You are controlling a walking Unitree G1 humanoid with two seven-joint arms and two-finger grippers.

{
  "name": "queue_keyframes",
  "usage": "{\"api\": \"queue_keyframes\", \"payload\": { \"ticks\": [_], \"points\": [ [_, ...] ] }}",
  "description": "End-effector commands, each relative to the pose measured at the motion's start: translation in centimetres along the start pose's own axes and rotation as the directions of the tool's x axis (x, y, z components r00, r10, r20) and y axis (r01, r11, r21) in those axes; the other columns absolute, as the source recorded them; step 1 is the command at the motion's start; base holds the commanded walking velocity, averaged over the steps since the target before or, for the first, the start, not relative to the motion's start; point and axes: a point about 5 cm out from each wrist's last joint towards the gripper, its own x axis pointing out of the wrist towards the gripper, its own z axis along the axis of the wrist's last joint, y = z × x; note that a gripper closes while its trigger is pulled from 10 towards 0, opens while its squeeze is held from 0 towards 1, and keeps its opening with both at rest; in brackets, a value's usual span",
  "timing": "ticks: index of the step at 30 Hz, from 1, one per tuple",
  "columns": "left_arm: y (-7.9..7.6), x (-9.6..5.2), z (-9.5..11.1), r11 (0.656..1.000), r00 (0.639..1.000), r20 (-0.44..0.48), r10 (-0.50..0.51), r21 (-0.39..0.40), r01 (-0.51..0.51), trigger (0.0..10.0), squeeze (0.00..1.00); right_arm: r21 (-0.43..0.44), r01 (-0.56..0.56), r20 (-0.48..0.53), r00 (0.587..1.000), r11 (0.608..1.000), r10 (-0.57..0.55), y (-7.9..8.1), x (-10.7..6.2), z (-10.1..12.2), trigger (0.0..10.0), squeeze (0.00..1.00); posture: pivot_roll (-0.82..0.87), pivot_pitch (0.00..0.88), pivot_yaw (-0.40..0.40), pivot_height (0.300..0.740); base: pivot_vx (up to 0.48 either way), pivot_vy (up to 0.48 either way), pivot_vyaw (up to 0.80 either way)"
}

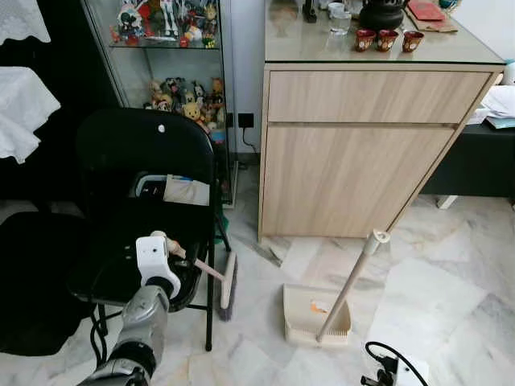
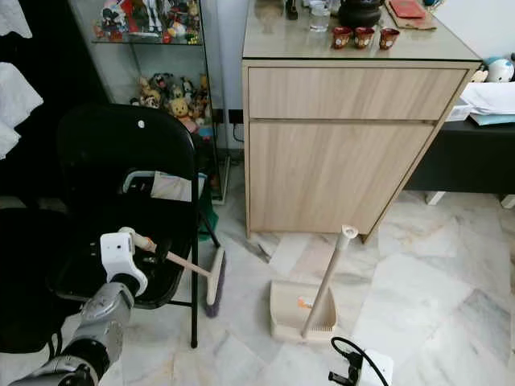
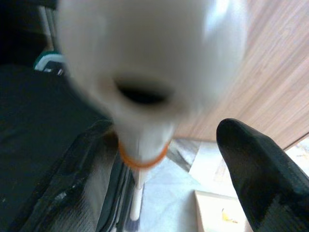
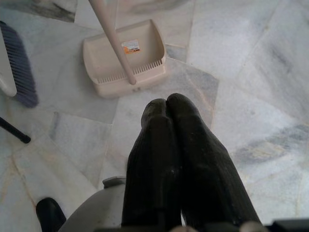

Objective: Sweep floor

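A cream broom (image 1: 211, 272) leans against the black chair, its purple-bristled head (image 1: 228, 283) down on the marble floor. My left gripper (image 3: 166, 126) is open at the top of the broom's handle (image 3: 145, 63), which sits blurred between the two black fingers (image 3: 260, 169) without being clamped. A cream dustpan (image 1: 302, 315) lies on the floor in front of the cabinet, its long handle (image 1: 354, 277) standing upright. My right gripper (image 4: 166, 104) hangs high over the floor, well clear of the dustpan (image 4: 145, 53), fingers shut on nothing.
The black folding chair (image 1: 137, 161) stands at the left with a bag on its seat. A wooden cabinet (image 1: 354, 161) carrying small cups is straight ahead. A glass case (image 1: 169, 56) of figurines lies behind the chair, and a dark low table (image 1: 479, 161) at the right.
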Motion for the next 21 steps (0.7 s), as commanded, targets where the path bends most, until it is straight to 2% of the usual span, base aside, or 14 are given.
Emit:
{"api": "queue_keyframes", "payload": {
  "ticks": [1, 20, 21],
  "points": [
    [-0.02, -0.04, -0.36, 1.000, 1.000, -0.020, 0.010, -0.010, -0.010, 10.0, 0.00, 0.001, 0.008, -0.007, 1.000, 1.000, -0.008, -0.27, -0.13, -0.27, 10.0, 0.00, 0.01, 0.083, -0.026, 0.740, 0.000, 0.000, 0.00],
    [0.40, 0.17, -0.16, 0.999, 0.998, -0.030, 0.048, 0.016, -0.048, 10.0, 0.00, -0.005, 0.002, -0.001, 1.000, 1.000, -0.003, -0.18, -0.06, -0.07, 10.0, 0.00, 0.01, 0.072, -0.028, 0.740, 0.000, 0.000, 0.00],
    [0.42, 0.19, -0.13, 0.999, 0.998, -0.029, 0.052, 0.017, -0.051, 3.2, 0.00, -0.005, 0.003, -0.002, 1.000, 1.000, -0.003, -0.20, -0.04, -0.05, 10.0, 0.00, 0.01, 0.072, -0.028, 0.740, 0.000, 0.000, 0.00]
  ]
}}
